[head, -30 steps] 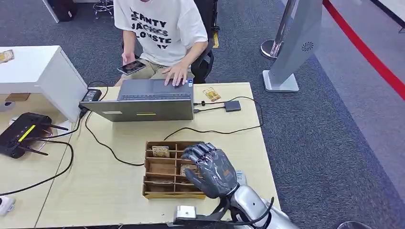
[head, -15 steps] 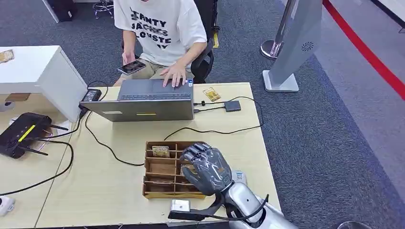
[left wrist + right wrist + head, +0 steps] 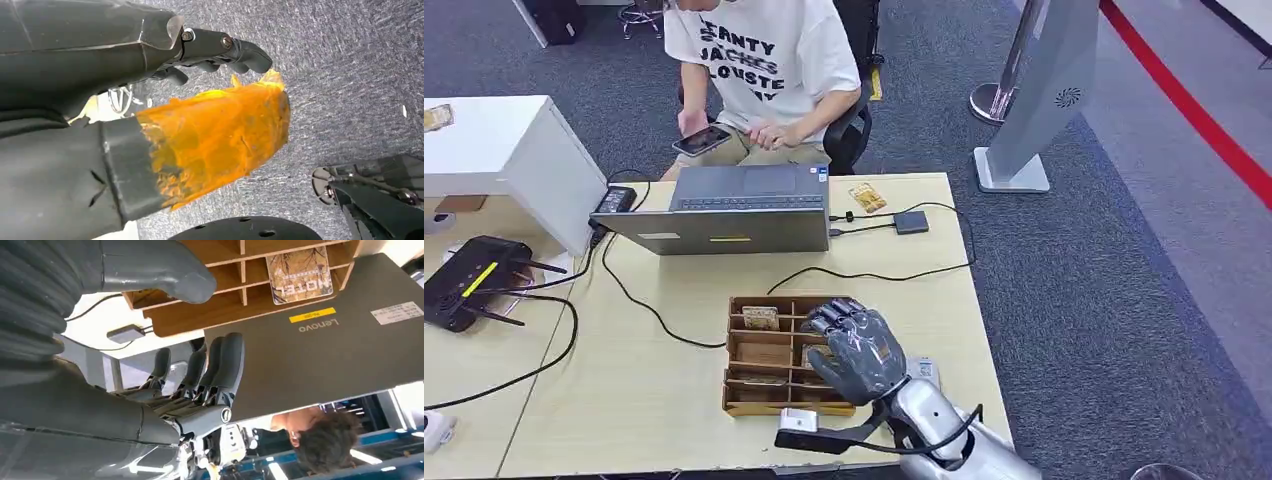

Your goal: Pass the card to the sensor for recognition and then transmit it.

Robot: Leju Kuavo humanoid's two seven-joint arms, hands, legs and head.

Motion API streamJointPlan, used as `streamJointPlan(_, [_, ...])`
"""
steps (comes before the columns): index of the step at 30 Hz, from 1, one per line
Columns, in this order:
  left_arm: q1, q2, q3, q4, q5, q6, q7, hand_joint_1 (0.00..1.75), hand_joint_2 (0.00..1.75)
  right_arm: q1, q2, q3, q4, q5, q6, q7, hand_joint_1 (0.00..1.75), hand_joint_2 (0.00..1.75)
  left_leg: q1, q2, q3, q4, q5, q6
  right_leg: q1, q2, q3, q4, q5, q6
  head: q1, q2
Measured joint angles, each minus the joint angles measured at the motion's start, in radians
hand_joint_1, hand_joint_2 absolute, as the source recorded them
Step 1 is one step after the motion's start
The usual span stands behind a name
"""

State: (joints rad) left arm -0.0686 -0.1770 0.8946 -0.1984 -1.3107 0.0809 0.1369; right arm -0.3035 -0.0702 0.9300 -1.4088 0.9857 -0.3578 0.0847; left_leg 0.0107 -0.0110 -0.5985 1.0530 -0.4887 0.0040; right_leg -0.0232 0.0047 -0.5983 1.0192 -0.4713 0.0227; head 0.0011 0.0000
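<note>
Right hand over the card tray, nothing gripped.

My right hand's fingers (image 3: 220, 365) were apart and extended, thumb (image 3: 165, 270) clear of them, holding nothing; right hand (image 3: 856, 352) hovered over the tray's right-side slots. Hotel card (image 3: 761, 318) stood in a far-left slot of the wooden tray (image 3: 746, 402), well left of my fingertips. I'd shift left before pinching its top edge. Black sensor (image 3: 911, 221) sat by the laptop (image 3: 724, 212). Left hand (image 3: 150, 55): open, holding nothing.

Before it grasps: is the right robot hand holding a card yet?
No. The right robot hand hovers over the wooden organizer, fingers apart, holding nothing.
</note>
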Motion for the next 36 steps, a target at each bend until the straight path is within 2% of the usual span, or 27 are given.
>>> streamJointPlan(19, [0.0,0.0,0.0,0.0,-0.001,-0.002,-0.001,0.0,0.0,-0.001,0.013,-0.024,0.047,0.004,0.002,0.007,0.89,1.75,0.0,0.0,0.0,0.0,0.0,0.0,0.0,0.0,0.0,0.0,0.0,0.0,0.0,0.0])
streamJointPlan(22, [0.0,0.0,0.0,0.0,-0.003,-0.003,-0.001,0.0,0.0,-0.001,0.013,-0.027,0.051,0.01,0.006,0.009,0.96,1.75,0.0,0.0,0.0,0.0,0.0,0.0,0.0,0.0,0.0,0.0,0.0,0.0,0.0,0.0])
streamJointPlan(24, [0.0,0.0,0.0,0.0,-0.003,-0.003,-0.001,0.0,0.0,-0.001,0.015,-0.035,0.056,0.015,0.011,0.01,1.12,1.75,0.0,0.0,0.0,0.0,0.0,0.0,0.0,0.0,0.0,0.0,0.0,0.0,0.0,0.0])
streamJointPlan(27, [0.0,0.0,0.0,0.0,-0.004,-0.004,-0.001,0.0,0.0,-0.001,0.017,-0.045,0.065,0.021,0.012,0.01,1.15,1.75,0.0,0.0,0.0,0.0,0.0,0.0,0.0,0.0,0.0,0.0,0.0,0.0,0.0,0.0])
streamJointPlan(28, [0.0,0.0,0.0,0.0,-0.005,-0.004,-0.001,0.0,0.0,-0.001,0.017,-0.048,0.068,0.024,0.013,0.01,1.22,1.75,0.0,0.0,0.0,0.0,0.0,0.0,0.0,0.0,0.0,0.0,0.0,0.0,0.0,0.0])
streamJointPlan(30, [0.0,0.0,0.0,0.0,-0.006,-0.004,-0.001,0.0,0.0,-0.001,0.018,-0.053,0.075,0.028,0.014,0.013,1.19,1.75,0.0,0.0,0.0,0.0,0.0,0.0,0.0,0.0,0.0,0.0,0.0,0.0,0.0,0.0])
streamJointPlan(32, [0.0,0.0,0.0,0.0,-0.007,-0.004,-0.001,0.0,0.0,-0.001,0.018,-0.061,0.082,0.033,0.015,0.013,1.26,1.75,0.0,0.0,0.0,0.0,0.0,0.0,0.0,0.0,0.0,0.0,0.0,0.0,0.0,0.0])
streamJointPlan(36, [0.0,0.0,0.0,0.0,-0.009,-0.006,-0.002,0.0,0.0,-0.001,0.019,-0.072,0.094,0.043,0.018,0.013,1.19,1.75,0.0,0.0,0.0,0.0,0.0,0.0,0.0,0.0,0.0,0.0,0.0,0.0,0.0,0.0])
